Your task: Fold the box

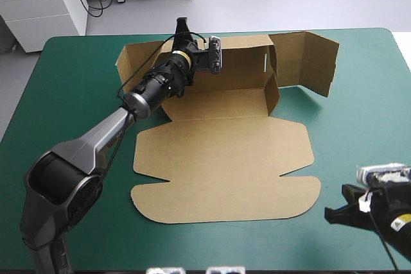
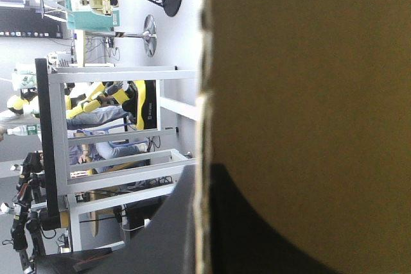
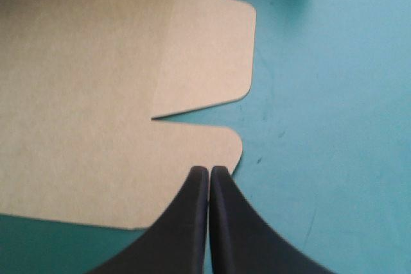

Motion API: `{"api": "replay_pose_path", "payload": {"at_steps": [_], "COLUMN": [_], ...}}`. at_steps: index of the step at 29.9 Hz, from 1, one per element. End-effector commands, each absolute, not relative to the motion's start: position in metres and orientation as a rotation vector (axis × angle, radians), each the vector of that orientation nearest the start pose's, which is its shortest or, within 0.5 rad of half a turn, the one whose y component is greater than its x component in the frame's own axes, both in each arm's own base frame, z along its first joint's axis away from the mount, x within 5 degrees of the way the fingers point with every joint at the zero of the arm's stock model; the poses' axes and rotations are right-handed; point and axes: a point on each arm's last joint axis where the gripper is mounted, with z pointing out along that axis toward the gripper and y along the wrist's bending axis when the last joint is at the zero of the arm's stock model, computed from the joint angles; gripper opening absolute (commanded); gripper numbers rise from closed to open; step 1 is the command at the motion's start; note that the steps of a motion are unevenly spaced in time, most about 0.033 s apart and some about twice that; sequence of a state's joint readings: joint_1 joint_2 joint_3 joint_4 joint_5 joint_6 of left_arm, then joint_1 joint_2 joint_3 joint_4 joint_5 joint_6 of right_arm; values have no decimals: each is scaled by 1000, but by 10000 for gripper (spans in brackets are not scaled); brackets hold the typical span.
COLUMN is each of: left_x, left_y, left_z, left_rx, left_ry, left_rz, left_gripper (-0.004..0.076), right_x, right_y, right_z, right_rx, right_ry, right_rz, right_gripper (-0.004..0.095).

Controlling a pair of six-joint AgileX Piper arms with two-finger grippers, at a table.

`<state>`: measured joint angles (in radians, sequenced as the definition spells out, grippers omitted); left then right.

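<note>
Left gripper (image 1: 182, 27): black fin-shaped fingers (image 2: 270, 242) clamped on the raised far wall of the brown cut-board box (image 1: 225, 158), which lies at the middle of the teal-green worktop (image 1: 64, 94), near panels flat. Right gripper (image 1: 334, 215): fingers pressed together, just beyond the box's near right corner.

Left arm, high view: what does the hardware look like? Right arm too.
The left arm has a dark grey base housing, a silver tapered link and a black ribbed wrist with a yellow ring. The left gripper has black curved-fin fingers. The right arm is black with a yellow-and-white label. The right gripper has the same broad black fins.
</note>
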<state>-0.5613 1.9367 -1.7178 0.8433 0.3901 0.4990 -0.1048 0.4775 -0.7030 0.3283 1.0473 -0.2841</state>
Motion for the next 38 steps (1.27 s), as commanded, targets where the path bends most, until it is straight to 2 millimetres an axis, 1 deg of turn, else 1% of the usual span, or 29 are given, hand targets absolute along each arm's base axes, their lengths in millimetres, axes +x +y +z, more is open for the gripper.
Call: {"api": "replay_pose_path", "payload": {"at_steps": [1,4,5,6,8,11,12,14,16,18,19,21,22,24,26,28,30,33,38], "left_x": [400,400,401,401,402,402,402,403,403,403,403,403,403,403,403,403,403,403,403], "left_y": [-225,-225,-225,-226,-225,-225,-225,-225,-225,-225,-225,-225,-225,-225,-225,-225,-224,-224,-224], "left_z": [371,370,369,368,366,365,365,366,367,366,366,367,367,367,367,367,368,368,368], "left_rx": [1416,1413,1415,1416,1420,1424,1427,1437,1442,1443,1443,1443,1442,1445,1450,1454,1458,1458,1458], "left_ry": [1256,1265,1266,1267,1278,1280,1272,1252,1243,1246,1247,1245,1243,1238,1231,1224,1217,1217,1219], "left_rz": [770,764,764,763,768,771,778,801,813,815,815,814,813,820,830,840,849,849,850], "left_gripper": [-8,-8,-8,-8,-8,-8,-8,-8,-8,-8,-8,-8,-8,-8,-8,-8,-8,-8,-8], "right_x": [107,143,161,174,206,256,269,302,328,350,364,384,391,407,419,428,432,432,434], "right_y": [16,17,19,19,19,15,14,11,13,21,27,41,47,60,69,74,76,78,77], "right_z": [375,398,407,412,420,423,423,423,422,421,418,420,426,430,430,425,421,415,418], "right_rx": [-143,-180,-188,-203,-203,-184,-172,-100,-78,-116,-146,-185,-197,-203,-186,-180,-182,-195,-188], "right_ry": [2141,2107,2084,2070,2058,2088,2094,2113,2137,2173,2200,2208,2193,2182,2194,2233,2280,2319,2283], "right_rz": [221,273,320,343,399,427,432,490,570,620,629,616,602,562,515,432,358,329,322], "right_gripper": [-4,-4,-4,-4,-4,-4,-4,-4,-4,1,3,2,3,3,3,3,3,0,0]}}
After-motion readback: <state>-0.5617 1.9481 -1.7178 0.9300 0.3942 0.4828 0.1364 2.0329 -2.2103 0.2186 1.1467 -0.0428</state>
